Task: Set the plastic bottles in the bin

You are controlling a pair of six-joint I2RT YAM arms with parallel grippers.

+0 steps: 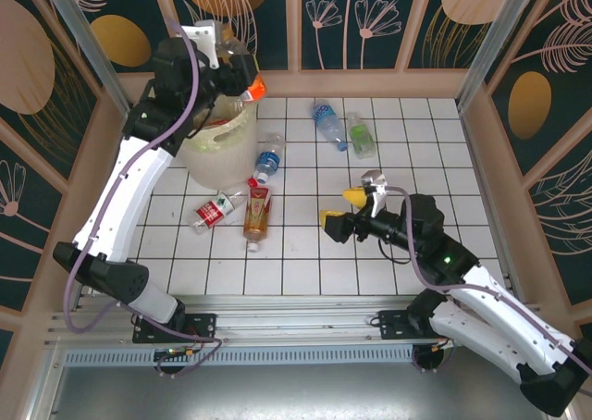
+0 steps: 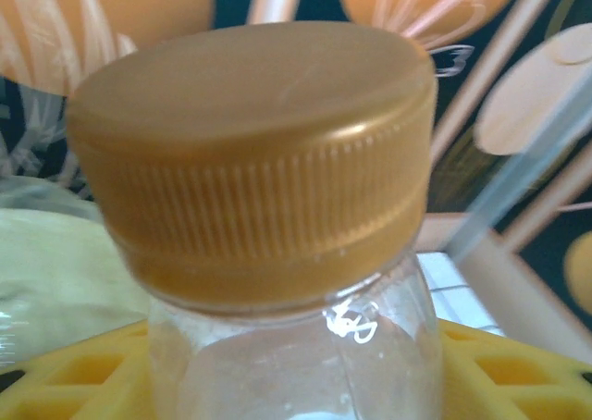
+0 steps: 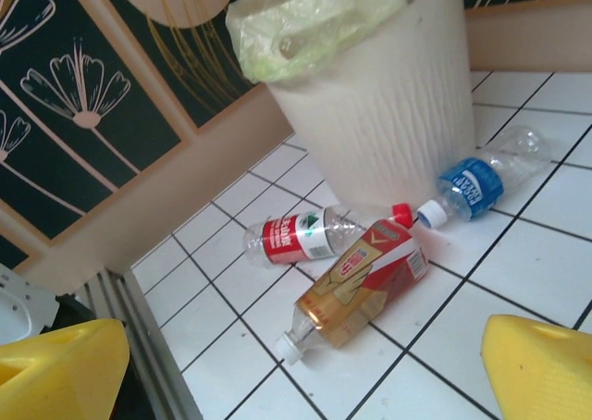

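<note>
Left gripper clamped round gold-capped bottle, bin right beneath it, right gripper spread wide and empty, red-labelled bottle and orange-labelled bottle lying just ahead of it

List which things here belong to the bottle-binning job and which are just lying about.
Job: bin, gold-capped bottle, near blue-label bottle, red-label bottle, orange-label bottle, far blue-label bottle, green-label bottle.
Not job: tiled table, patterned walls.
</note>
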